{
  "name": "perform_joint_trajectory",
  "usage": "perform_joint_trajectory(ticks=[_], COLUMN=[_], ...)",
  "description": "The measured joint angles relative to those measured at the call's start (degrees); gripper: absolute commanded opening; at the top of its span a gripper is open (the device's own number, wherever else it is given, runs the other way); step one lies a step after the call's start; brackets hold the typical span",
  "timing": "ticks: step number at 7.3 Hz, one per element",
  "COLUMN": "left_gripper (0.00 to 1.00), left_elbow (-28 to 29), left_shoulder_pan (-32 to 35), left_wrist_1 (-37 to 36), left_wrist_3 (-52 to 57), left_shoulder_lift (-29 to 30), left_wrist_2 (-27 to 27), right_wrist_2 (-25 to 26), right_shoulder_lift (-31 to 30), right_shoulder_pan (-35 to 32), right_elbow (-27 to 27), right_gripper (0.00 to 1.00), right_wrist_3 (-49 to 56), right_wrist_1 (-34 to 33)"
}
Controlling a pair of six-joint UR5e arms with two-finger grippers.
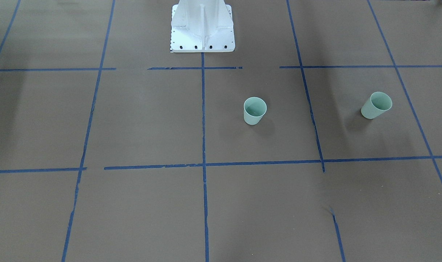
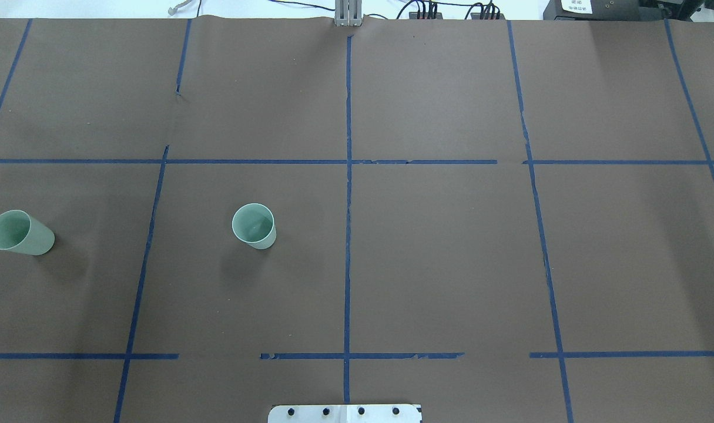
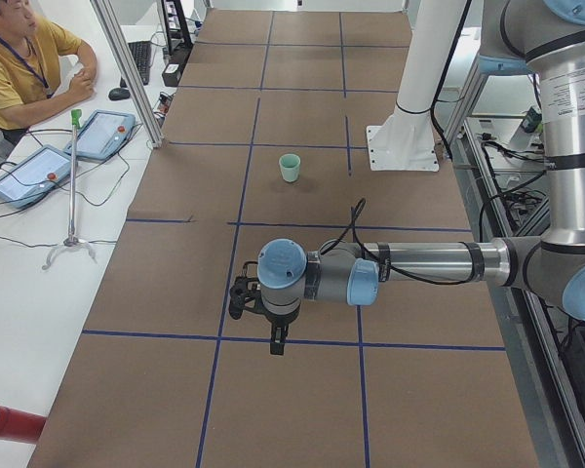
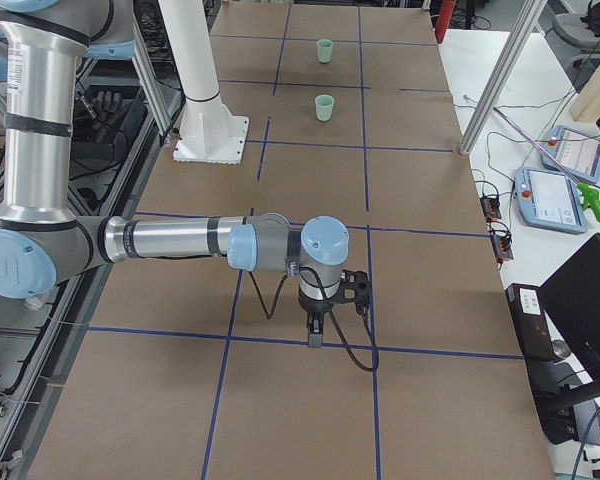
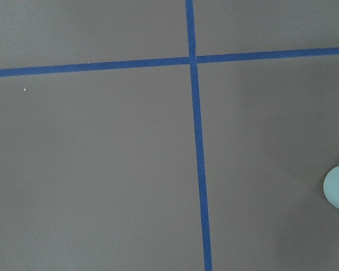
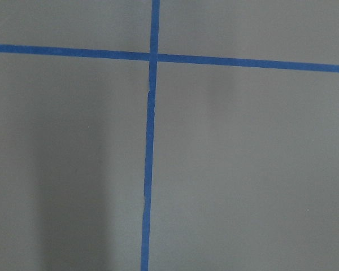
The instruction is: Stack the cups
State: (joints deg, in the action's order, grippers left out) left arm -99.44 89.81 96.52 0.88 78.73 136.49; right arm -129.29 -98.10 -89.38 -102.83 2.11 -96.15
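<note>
Inner cup [image 1: 254,110] upright near white base [image 1: 202,25], on base's left-arm side. Outer cup [image 1: 376,105] upright, farther from base on same side, well apart, tape line [image 1: 308,102] between. Left gripper [image 3: 277,345] and right gripper [image 4: 315,338] hang over table [image 1: 151,120] out toward opposite ends; cannot tell how jaws stand.

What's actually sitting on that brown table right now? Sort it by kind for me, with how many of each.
Mint-green cups: 2, the centre cup and the edge cup
White robot pedestal: 1
Total: 3
</note>
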Motion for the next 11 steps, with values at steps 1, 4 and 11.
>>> perform_joint_trajectory(ticks=[1,4,11], left_gripper=[1.0,1.0,1.0], left_elbow=[0.0,0.3,0.6], left_shoulder_pan=[0.0,-0.1,-11.3], left_wrist_1=[0.0,0.0,13.4], left_wrist_3=[0.0,-0.4,-18.3], left_shoulder_lift=[0.0,1.0,3.2], left_wrist_2=[0.0,-0.1,-1.2], right_wrist_2=[0.0,0.0,0.0], right_shoulder_lift=[0.0,0.0,0.0], right_shoulder_pan=[0.0,0.0,0.1], right_elbow=[0.0,0.0,0.0], right_gripper=[1.0,1.0,1.0], right_wrist_3=[0.0,0.0,0.0], right_wrist_1=[0.0,0.0,0.0])
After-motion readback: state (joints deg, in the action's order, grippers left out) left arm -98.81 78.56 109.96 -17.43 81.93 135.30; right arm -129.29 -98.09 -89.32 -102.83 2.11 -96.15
